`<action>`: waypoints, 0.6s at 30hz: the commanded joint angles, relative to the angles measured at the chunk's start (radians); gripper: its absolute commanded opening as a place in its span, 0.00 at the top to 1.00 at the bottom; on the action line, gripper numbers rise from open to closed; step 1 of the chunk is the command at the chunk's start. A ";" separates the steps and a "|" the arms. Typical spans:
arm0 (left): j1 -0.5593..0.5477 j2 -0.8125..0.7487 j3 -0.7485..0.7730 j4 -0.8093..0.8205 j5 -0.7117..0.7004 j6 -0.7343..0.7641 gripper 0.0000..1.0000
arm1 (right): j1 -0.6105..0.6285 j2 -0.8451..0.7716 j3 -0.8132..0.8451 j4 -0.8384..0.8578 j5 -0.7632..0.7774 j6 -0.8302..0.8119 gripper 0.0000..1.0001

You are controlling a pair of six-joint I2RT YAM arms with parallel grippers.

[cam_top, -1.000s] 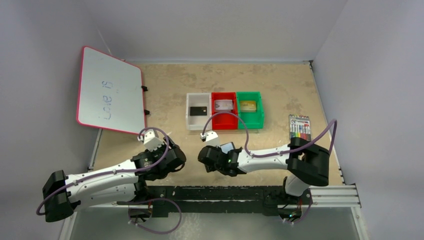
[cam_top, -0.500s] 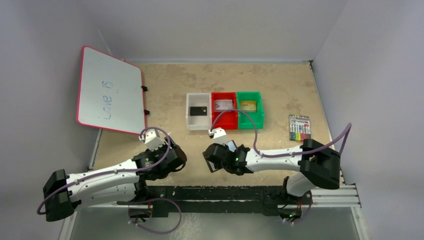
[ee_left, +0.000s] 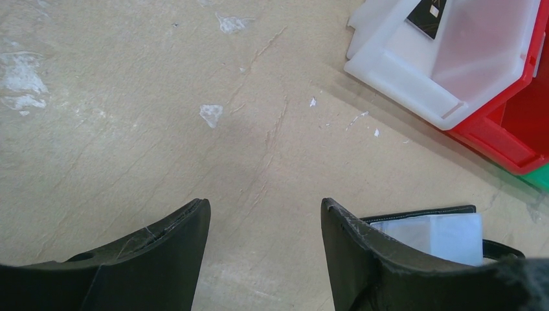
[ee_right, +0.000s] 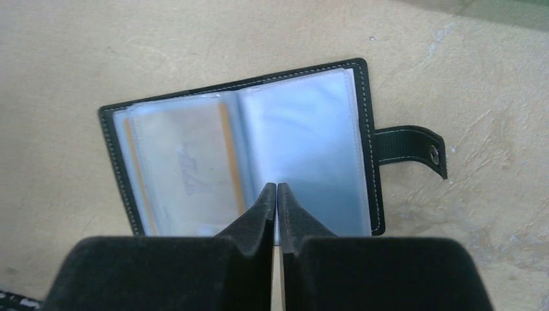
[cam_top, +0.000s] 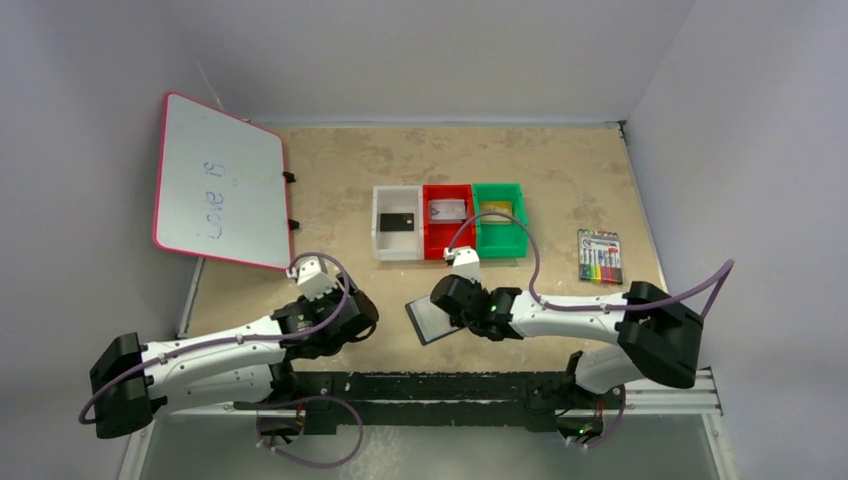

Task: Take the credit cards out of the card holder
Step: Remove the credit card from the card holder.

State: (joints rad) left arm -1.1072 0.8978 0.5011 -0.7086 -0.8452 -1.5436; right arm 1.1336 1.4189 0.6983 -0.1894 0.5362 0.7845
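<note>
Black card (cam_top: 397, 221), silver card (cam_top: 449, 210), gold card (cam_top: 497, 209) lie in bins (cam_top: 397, 250) — extraction not yet complete; holder (ee_right: 304, 136) spread flat; right gripper (ee_right: 277, 194) closed, empty; left gripper (ee_left: 265, 214) parted, empty.

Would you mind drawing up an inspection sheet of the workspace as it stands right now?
Surface: tan table, scuffed, with white flecks.
Job's things: card holder lying open and flat; black card in the white bin, silver card in the red bin, gold card in the green bin.
Clutter: whiteboard leaning at the left; marker pack at the right.
Grippers: left gripper open over bare table; right gripper shut, over the holder's near edge.
Cables: purple cables loop off both arms, one arching over the bins.
Surroundings: grey walls; nothing else seen.
</note>
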 commanded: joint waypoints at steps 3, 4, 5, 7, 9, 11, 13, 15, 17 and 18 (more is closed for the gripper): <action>0.003 0.058 0.029 0.085 0.017 0.059 0.37 | 0.004 -0.093 -0.021 0.155 -0.103 -0.075 0.73; 0.003 0.068 0.033 0.084 0.018 0.059 0.37 | 0.006 -0.098 -0.029 0.187 -0.133 -0.091 0.66; 0.004 0.076 0.038 0.083 0.017 0.060 0.37 | 0.009 -0.098 -0.035 0.204 -0.150 -0.101 0.60; 0.003 0.084 0.043 0.082 0.014 0.062 0.37 | 0.020 -0.077 -0.034 0.214 -0.163 -0.111 0.47; 0.003 0.082 0.042 0.080 0.014 0.061 0.38 | 0.042 -0.048 -0.020 0.208 -0.158 -0.115 0.44; 0.003 0.075 0.038 0.078 0.014 0.056 0.38 | 0.064 -0.014 -0.003 0.195 -0.145 -0.113 0.42; 0.004 0.063 0.035 0.074 0.010 0.051 0.38 | 0.079 0.021 0.012 0.166 -0.115 -0.098 0.40; 0.003 0.049 0.033 0.065 0.007 0.047 0.38 | 0.091 0.055 0.027 0.124 -0.072 -0.083 0.39; 0.003 0.038 0.031 0.059 0.002 0.045 0.38 | 0.094 0.086 0.043 0.079 -0.041 -0.070 0.40; 0.003 0.033 0.029 0.058 0.002 0.044 0.38 | 0.094 0.103 0.047 0.066 -0.033 -0.068 0.40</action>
State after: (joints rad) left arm -1.1072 0.9607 0.5022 -0.6476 -0.8158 -1.4998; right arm 1.2213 1.4860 0.6922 -0.0452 0.4248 0.6975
